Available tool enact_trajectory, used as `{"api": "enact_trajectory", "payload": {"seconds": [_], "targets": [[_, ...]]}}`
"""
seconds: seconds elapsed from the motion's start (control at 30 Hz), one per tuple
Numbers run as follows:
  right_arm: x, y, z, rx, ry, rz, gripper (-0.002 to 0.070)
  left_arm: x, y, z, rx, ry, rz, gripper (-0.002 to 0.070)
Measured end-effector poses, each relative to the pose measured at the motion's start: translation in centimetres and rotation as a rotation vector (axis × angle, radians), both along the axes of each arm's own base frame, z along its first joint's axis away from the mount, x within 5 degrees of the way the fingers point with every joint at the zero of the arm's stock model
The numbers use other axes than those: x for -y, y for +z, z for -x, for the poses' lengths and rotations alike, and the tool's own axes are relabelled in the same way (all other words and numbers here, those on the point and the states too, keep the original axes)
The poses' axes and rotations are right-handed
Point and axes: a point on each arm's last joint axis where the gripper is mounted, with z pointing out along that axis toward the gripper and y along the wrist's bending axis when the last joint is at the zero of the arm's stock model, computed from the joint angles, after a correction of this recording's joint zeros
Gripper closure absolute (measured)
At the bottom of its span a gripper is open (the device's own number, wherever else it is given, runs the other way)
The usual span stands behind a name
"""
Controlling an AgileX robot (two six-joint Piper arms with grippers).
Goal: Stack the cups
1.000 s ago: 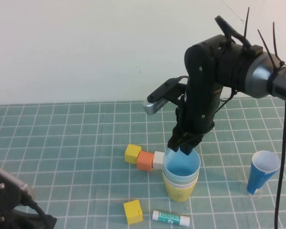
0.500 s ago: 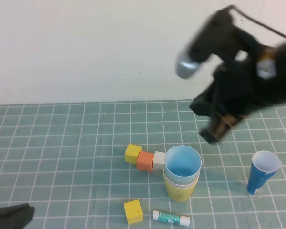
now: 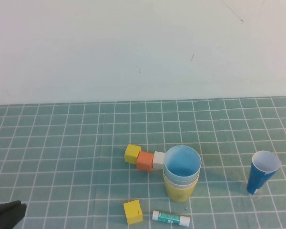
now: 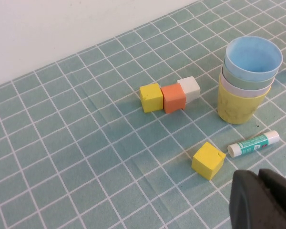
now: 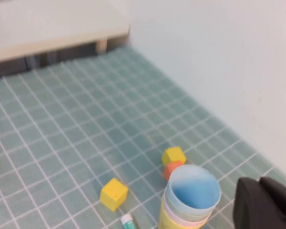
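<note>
Currently cups (image 3: pixel 181 172) sit nested, blue on top, centre-near on the bench (image 3: pixel 62 143) — left hand (image 4: pixel 262 200) and right hand (image 5: pixel 264 202) both clear, both shut and empty.

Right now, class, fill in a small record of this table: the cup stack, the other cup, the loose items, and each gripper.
stack: nested plastic cups, light blue cup on top, yellow cup at the bottom
separate cup: tall dark blue cup with white inside, upright, right of the stack
row of cubes: yellow, orange, white, beside the stack
loose: yellow cube, glue stick
left gripper: raised above the mat, well left of the glue stick
right gripper: raised high above the table
</note>
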Motion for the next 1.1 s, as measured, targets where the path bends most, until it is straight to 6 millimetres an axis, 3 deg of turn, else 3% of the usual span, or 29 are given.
{"api": "enact_trajectory", "payload": {"seconds": [0.17, 0.33, 0.8, 1.1], "targets": [[2.6, -0.7, 2.9, 0.07, -0.008, -0.094, 0.0678, 0.0, 0.0, 0.0, 0.0, 0.0, 0.0, 0.0677], [3.5, -1.8, 4.1, 0.037, -0.011, -0.11, 0.0678, 0.0, 0.0, 0.0, -0.002, 0.0, -0.003, 0.0677], [4.1, -4.7, 5.2, -0.223, 0.02, 0.118, 0.0678, 0.0, 0.0, 0.0, -0.001, -0.001, -0.005, 0.0677], [4.0, -7.0, 3.3, -0.053, -0.053, 0.181, 0.0678, 0.0, 0.0, 0.0, -0.001, -0.001, -0.005, 0.0677]]}}
